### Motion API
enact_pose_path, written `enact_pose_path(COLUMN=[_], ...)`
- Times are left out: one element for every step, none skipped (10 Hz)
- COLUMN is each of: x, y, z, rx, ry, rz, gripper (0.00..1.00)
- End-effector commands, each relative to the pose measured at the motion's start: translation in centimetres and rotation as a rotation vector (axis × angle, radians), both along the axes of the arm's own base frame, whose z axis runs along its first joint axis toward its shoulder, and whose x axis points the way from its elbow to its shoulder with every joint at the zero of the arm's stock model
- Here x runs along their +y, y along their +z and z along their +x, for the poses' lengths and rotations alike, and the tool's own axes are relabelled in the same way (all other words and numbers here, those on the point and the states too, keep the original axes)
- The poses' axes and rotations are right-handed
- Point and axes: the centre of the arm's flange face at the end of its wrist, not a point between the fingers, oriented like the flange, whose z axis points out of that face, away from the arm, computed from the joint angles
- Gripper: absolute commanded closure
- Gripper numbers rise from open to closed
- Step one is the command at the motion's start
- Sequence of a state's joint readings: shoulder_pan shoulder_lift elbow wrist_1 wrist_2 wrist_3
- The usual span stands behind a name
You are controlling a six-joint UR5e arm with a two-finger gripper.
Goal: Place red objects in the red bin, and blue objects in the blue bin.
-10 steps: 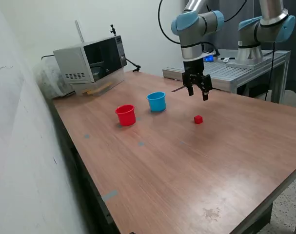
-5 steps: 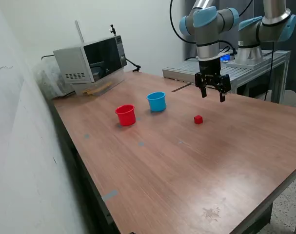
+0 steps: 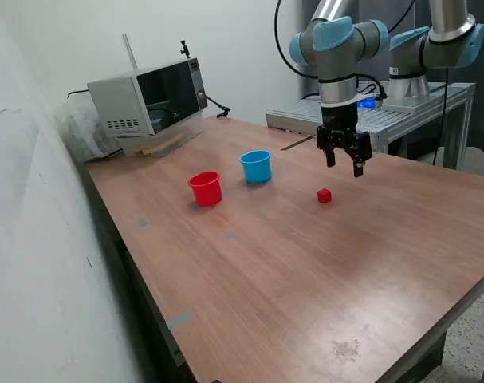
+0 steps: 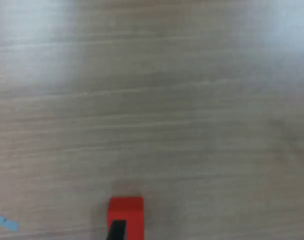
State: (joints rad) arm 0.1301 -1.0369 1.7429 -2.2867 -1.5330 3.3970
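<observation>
- the end effector (image 3: 344, 163) hangs above the wooden surface (image 3: 305, 271), fingers pointing down and spread apart with nothing between them.
- one red cube (image 3: 324, 195) sits on the surface, just at 7 o'clock of the end effector in the exterior view, below it and not touching it.
- in the wrist view the red cube (image 4: 125, 218) lies at the frame edge, with one dark fingertip (image 4: 116, 230) overlapping its lower part; whether they touch cannot be told from that blurred picture alone.
- the red cup (image 3: 206, 188) stands upright, well apart from the cube, at about 9 o'clock of it in the exterior view.
- the blue cup (image 3: 257, 166) stands upright near the red cup, at roughly 2 o'clock of it, the two not touching.
- the cube lies at about 4 o'clock of the blue cup, with bare wood between.
- what is inside either cup cannot be seen.
- no dark blue cubes show in either picture.
- a microwave (image 3: 146, 104) sits at the far corner of the surface, at 11 o'clock of the red cup.
- a second arm (image 3: 433, 48) stands on a metal bench (image 3: 401, 112) behind the surface, at 2 o'clock of the end effector.
- a bit of blue tape (image 4: 4, 221) shows on the wood in the wrist view.
</observation>
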Motion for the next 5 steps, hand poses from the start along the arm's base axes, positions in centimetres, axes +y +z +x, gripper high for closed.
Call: enact_pose_path(x=[1.6,2.3,3.1,3.2,3.2], y=[0.1,-0.5,-1.2,-1.7,-2.0], z=[-1.5,-1.9,-2.2,-2.2,-2.2], rx=[0.033,0.027,0.019,0.016,0.020], ry=[-0.081,-0.092,-0.104,-0.105,-0.106], rz=[0.035,0.043,0.044,0.045,0.043], gripper=[0.00,0.00,0.00,0.00,0.00])
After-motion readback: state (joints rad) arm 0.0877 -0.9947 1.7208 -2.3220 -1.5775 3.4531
